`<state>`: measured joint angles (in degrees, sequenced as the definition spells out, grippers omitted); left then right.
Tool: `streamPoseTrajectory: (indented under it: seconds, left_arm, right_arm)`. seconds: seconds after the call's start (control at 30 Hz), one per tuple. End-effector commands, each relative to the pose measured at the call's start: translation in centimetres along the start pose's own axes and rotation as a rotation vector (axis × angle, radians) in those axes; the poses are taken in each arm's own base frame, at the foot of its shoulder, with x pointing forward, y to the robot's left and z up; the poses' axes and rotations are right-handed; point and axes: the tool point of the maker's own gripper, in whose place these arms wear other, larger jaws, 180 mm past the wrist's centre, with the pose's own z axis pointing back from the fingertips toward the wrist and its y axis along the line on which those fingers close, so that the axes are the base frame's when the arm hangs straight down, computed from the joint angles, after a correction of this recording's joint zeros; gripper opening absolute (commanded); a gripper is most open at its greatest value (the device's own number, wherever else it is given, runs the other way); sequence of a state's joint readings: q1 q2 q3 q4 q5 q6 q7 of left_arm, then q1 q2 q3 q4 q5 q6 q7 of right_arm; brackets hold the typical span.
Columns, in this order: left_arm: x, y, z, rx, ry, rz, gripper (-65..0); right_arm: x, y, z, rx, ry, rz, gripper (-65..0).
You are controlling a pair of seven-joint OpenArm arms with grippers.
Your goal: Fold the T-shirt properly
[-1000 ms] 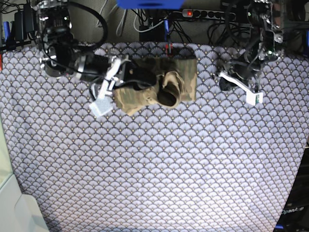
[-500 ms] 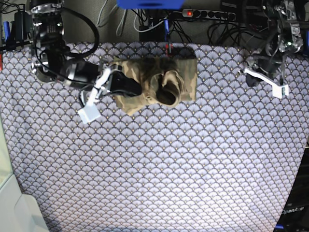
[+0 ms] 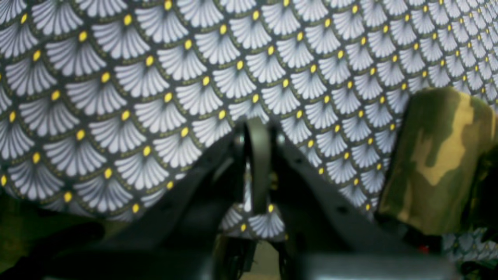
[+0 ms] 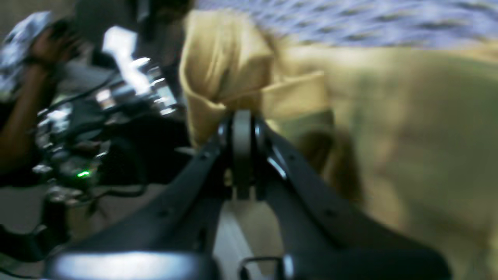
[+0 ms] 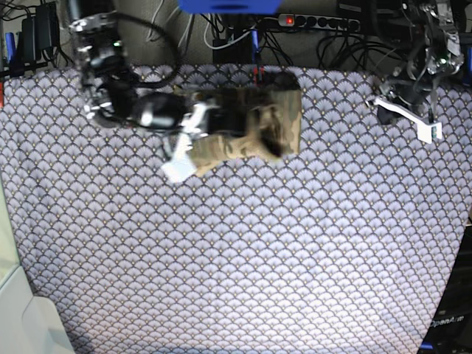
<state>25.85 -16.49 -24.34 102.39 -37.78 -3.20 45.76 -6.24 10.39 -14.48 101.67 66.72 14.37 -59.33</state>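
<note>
The camouflage T-shirt [image 5: 258,122] lies bunched in a rough rectangle at the back middle of the purple scallop tablecloth [image 5: 258,243]. My right gripper [image 5: 223,123] is just right of the shirt's middle. In the right wrist view its fingertips [image 4: 242,116] are shut, with a gathered tan fold of the T-shirt [image 4: 221,74] pinched at them. My left gripper [image 5: 387,96] hangs at the back right, well away from the shirt. In the left wrist view it is shut [image 3: 256,132] with nothing in it, over bare tablecloth [image 3: 155,77], and the T-shirt [image 3: 435,163] shows at the right.
A power strip with cables [image 5: 317,22] runs behind the table's back edge, beside a blue object [image 5: 228,6]. A pale bin [image 5: 29,317] sits at the front left corner. The right arm's white bracket [image 5: 177,166] sticks out over the cloth.
My right gripper has closed and shifted right to the raised fold just right of the shirt's middle, pinching it. The left arm has pulled back toward the back right corner.
</note>
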Motion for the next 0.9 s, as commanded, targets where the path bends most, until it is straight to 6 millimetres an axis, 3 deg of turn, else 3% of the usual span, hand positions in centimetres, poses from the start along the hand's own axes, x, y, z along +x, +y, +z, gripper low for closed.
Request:
streamPoseTrajectory:
  seconds: [0.0, 0.07, 0.33, 0.53, 0.87]
  left_arm:
    - [1.3, -0.2, 0.4, -0.009, -0.040, -0.017, -64.1]
    - [1.1, -0.1, 0.4, -0.009, -0.036, -0.015, -64.1]
    - [1.9, -1.5, 1.8, -0.034, -0.067, -0.052, -64.1]
    - [1.9, -1.5, 1.8, -0.030, -0.069, -0.059, -64.1]
    - [2.0, -1.5, 1.8, -0.031, -0.070, -0.060, -64.1]
  right_arm:
    - [0.8, 1.3, -0.2, 0.047, -0.024, 0.022, -65.0]
    - [0.4, 2.2, -0.9, 0.072, -0.011, 0.021, -65.0]
    - [0.3, 2.2, -3.0, 0.021, 0.032, 0.111, -65.0]
    - [-0.3, 0.3, -4.9, 0.012, 0.085, 0.056, -65.0]
    - [-1.5, 0.3, -8.2, 0.037, 0.166, 0.075, -65.0]
